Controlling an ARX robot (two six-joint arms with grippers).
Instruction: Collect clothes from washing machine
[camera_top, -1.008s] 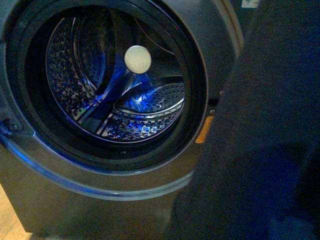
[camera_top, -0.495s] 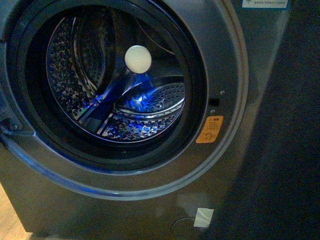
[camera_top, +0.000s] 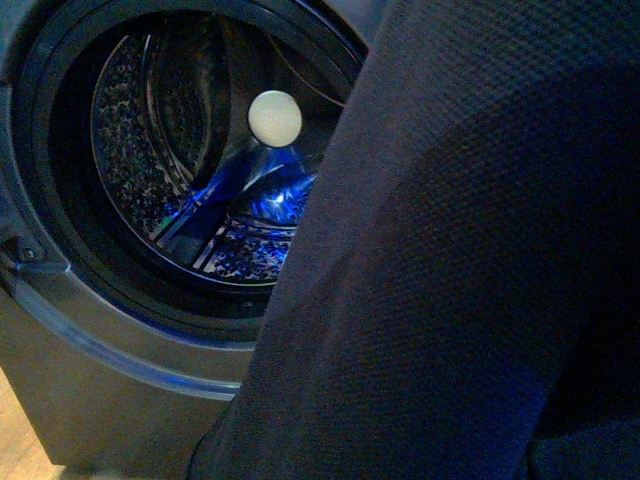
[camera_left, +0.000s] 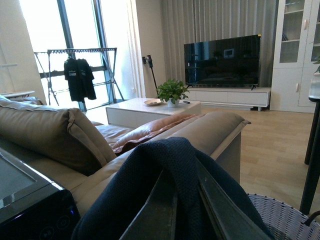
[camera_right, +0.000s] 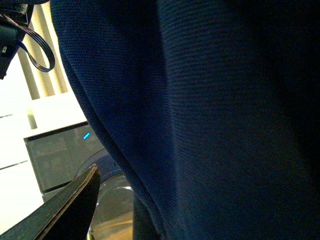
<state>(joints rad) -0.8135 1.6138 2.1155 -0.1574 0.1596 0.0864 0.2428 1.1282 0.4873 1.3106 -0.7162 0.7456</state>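
The dark grey washing machine fills the front view, its black-rimmed porthole open onto the perforated steel drum, lit blue inside. A dark blue knitted garment hangs in front of the camera and hides the machine's right half. My left gripper is shut on the dark blue garment, which drapes over both fingers. In the right wrist view the garment covers most of the frame; one dark finger shows beside it. The right gripper is open.
A grey-and-white woven basket sits below the left gripper. Behind it are a beige sofa, a white coffee table, a TV, wood floor and a drying rack.
The dark blue garment has swung left across the front view. It now hides the orange sticker, the tape patch and the right side of the porthole.
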